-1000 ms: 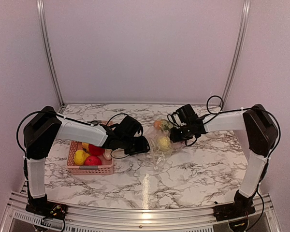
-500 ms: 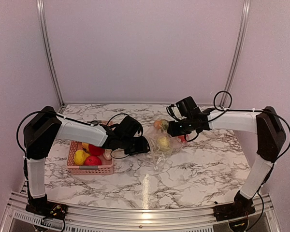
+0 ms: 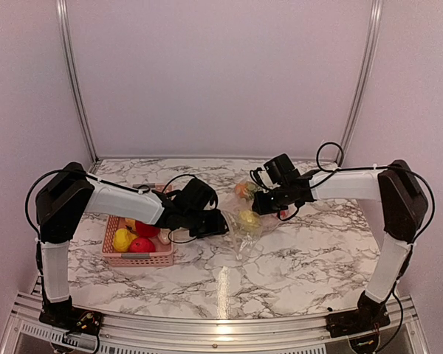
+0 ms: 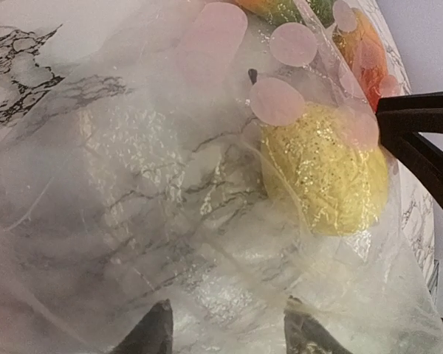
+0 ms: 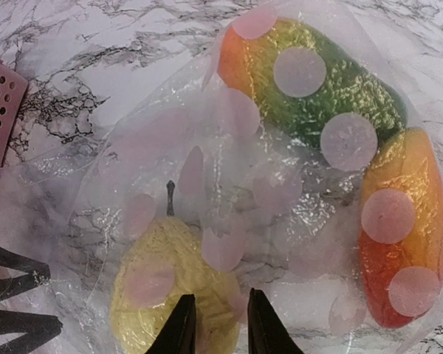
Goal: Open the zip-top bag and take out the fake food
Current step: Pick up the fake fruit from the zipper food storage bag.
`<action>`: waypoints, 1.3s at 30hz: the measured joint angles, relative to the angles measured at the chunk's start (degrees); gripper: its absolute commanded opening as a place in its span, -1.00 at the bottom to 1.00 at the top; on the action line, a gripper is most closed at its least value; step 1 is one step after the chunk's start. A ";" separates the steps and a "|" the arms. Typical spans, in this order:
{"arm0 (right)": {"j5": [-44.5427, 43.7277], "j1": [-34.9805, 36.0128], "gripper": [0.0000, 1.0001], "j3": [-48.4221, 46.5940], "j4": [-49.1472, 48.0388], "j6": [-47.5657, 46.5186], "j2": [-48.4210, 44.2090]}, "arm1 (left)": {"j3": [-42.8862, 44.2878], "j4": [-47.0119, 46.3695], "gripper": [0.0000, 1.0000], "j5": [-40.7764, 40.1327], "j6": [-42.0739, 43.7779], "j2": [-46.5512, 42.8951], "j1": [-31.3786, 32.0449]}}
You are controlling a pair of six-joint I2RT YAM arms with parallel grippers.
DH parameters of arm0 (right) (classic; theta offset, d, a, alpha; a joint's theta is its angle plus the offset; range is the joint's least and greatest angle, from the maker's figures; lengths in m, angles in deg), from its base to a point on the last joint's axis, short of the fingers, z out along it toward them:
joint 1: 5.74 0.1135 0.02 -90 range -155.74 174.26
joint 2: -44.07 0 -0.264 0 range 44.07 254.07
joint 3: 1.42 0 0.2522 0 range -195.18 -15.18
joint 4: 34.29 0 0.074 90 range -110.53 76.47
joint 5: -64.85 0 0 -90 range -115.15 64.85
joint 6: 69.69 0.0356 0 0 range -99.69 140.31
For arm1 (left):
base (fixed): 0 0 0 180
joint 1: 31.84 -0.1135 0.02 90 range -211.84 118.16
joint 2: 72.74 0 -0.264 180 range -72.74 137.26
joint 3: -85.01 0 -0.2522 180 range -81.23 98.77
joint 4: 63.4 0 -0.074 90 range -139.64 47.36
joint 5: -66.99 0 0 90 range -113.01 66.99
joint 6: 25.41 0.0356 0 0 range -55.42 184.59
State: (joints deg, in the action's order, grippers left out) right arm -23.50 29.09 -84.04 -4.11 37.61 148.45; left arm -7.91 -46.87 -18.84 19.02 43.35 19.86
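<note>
The zip-top bag [image 3: 243,230] lies crinkled on the marble between my two grippers, clear with pale pink dots [image 5: 280,206]. Inside it are fake food pieces: a yellow pear [image 3: 249,217] [image 5: 159,295], a green-and-orange piece [image 5: 317,88] and an orange-red one [image 5: 406,221]. My right gripper [image 3: 259,206] [image 5: 220,324] sits on top of the bag, its jaws drawn close together on the film at the pear's edge. My left gripper [image 3: 218,222] [image 4: 229,332] is at the bag's left side, fingertips apart, with hazy film [image 4: 170,184] lying across the whole view.
A pink perforated basket [image 3: 136,259] [image 5: 0,110] stands left of the bag, under the left forearm, holding yellow [image 3: 122,239] and red [image 3: 142,245] fake food. Cables loop from both wrists. Back and side walls close the table in.
My right gripper has shifted left, farther over the bag and the pear. The left arm and the basket have stayed where they were.
</note>
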 measured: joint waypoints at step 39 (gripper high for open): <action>1.68 2.67 -0.34 4.92 -2.21 -0.42 0.39 | 6.62 1.97 0.63 2.60 3.67 1.16 2.19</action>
State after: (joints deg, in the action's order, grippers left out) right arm -21.82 31.76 -79.12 -6.31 37.19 148.84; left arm -1.28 -44.90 -16.24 22.70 44.51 22.04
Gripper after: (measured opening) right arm 0.310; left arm 0.809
